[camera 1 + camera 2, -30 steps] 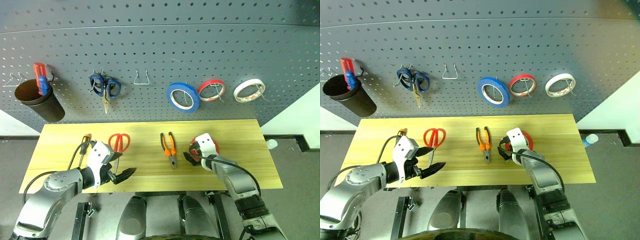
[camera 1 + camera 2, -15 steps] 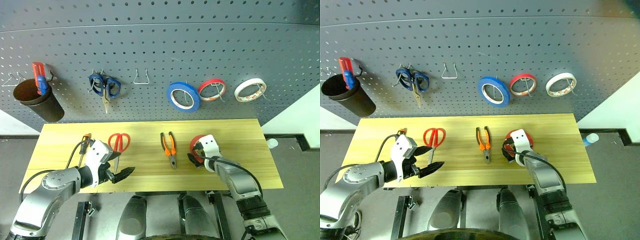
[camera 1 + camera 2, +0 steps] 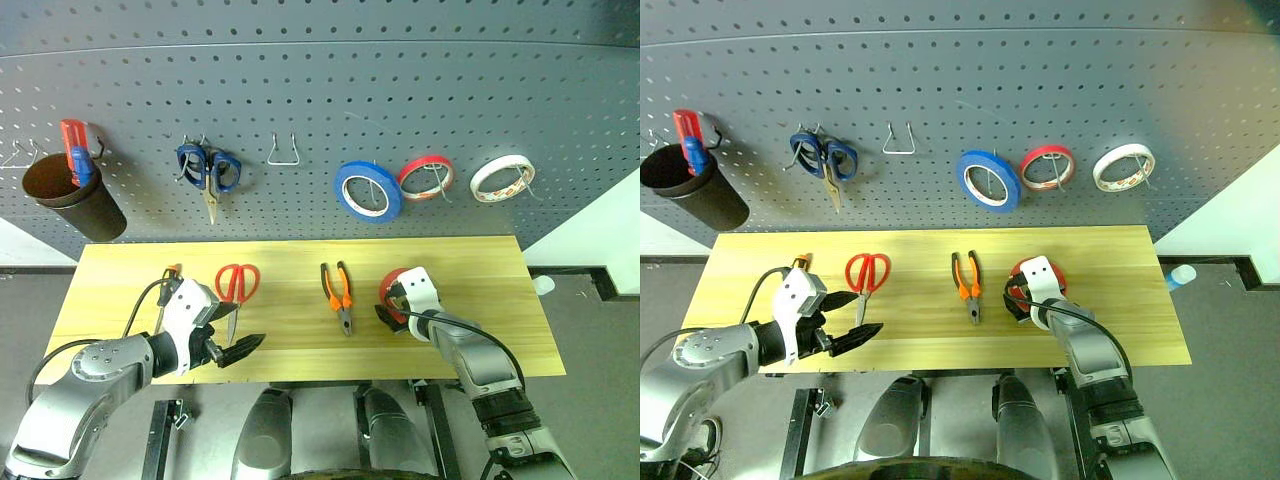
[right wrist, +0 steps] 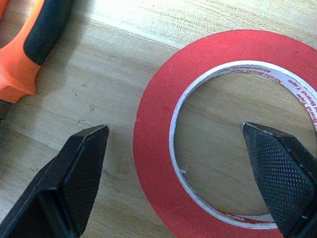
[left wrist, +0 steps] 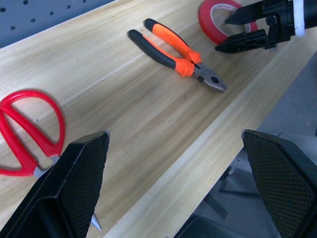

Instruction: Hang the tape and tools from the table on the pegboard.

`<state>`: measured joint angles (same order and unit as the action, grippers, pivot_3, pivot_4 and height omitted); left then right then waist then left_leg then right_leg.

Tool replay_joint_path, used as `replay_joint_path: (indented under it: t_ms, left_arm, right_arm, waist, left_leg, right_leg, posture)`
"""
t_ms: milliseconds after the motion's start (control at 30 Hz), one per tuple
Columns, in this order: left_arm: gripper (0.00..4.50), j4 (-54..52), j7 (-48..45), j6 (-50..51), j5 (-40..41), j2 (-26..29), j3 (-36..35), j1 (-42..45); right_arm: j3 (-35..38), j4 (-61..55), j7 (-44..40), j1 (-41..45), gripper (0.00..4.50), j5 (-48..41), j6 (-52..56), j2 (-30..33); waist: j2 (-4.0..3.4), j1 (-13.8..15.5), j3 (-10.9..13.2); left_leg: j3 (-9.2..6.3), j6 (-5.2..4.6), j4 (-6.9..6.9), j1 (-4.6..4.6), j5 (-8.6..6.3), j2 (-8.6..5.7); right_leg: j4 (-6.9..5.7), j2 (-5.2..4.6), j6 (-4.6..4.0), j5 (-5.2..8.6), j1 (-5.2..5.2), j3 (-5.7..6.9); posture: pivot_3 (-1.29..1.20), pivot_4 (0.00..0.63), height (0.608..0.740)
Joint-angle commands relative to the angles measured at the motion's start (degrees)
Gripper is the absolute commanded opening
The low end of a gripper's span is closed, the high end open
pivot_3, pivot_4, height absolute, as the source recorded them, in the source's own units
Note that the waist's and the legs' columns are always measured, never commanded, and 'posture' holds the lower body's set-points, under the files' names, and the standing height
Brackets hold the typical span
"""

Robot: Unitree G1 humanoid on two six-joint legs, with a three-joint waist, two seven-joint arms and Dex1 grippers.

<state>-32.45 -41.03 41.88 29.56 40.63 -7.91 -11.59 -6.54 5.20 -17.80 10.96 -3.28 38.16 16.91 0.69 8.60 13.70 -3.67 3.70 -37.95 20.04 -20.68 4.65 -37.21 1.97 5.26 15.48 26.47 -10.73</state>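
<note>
The red tape [image 4: 158, 148] lies flat on the light wooden table [image 3: 480, 340], right of centre. My right gripper [image 4: 174, 130] is open just above it, one finger outside the ring's rim and the other over its pale core. The orange-and-black pliers [image 3: 340, 295] lie at the table's middle, and the red-handled scissors [image 3: 236, 285] lie to their left. Near the front edge, just in front of the scissors, my left gripper [image 3: 240, 328] hangs open and empty. The dark grey pegboard [image 3: 320, 90] rises behind the table.
On the pegboard hang blue-handled scissors [image 3: 208, 172], an empty wire hook [image 3: 283, 155], a blue roll [image 3: 367, 193], a thin red roll [image 3: 425, 177] and a white roll [image 3: 501, 178]. A dark cup [image 3: 75, 205] hangs at far left. An orange-handled screwdriver [image 3: 168, 290] lies on the table's left.
My right gripper has moved slightly to the right over the tape, and both grippers stay open. The picture has shifted slightly.
</note>
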Motion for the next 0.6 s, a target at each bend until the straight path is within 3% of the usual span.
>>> replay_joint_path:
  t_ms: [33, 167, 367, 600]
  left_arm:
    - [4.5, -2.2, 0.1, 0.0, 1.0, 0.6, -1.6, -0.8]
    - [4.5, -1.6, 0.2, 0.0, 0.9, 0.7, -1.5, -0.2]
    - [4.5, -0.9, 0.1, 0.0, 1.0, 0.6, -1.5, 0.9]
    - [4.5, 0.0, 0.0, -0.6, 0.6, 0.2, -0.7, 1.8]
  right_arm:
    - [-0.4, 1.7, -0.4, -2.0, 4.09, 0.5, 1.0, 0.1]
    - [-0.2, 1.7, -0.2, -1.9, 3.0, 0.8, 0.6, -0.3]
    - [0.2, 2.0, -0.1, -1.6, 0.86, 1.1, 0.2, -0.6]
    - [0.6, 2.5, -0.1, -1.2, 0.71, 1.3, -0.6, -0.5]
  waist:
    - [0.02, 0.0, 0.1]
    - [0.03, 0.0, 0.4]
    - [0.06, 0.0, 0.5]
    - [0.08, 0.0, 0.5]
  left_leg:
    - [0.0, 0.0, 0.0, 0.0, 0.0, 0.0]
    - [-0.01, 0.01, 0.0, 0.01, 0.0, 0.0]
    - [-0.01, 0.01, 0.01, 0.02, 0.01, 0.01]
    - [-0.01, 0.01, 0.0, 0.02, 0.01, 0.02]
  right_leg:
    - [0.0, 0.0, 0.0, 0.0, 0.0, 0.0]
    - [0.0, 0.0, 0.0, 0.0, 0.01, 0.01]
    - [0.01, 0.0, 0.0, 0.0, 0.02, 0.01]
    - [0.01, 0.0, 0.0, 0.0, 0.03, 0.01]
  posture:
    - [0.41, 0.28, 0.727]
    - [0.4, 0.276, 0.727]
    - [0.4, 0.269, 0.727]
    - [0.4, 0.252, 0.727]
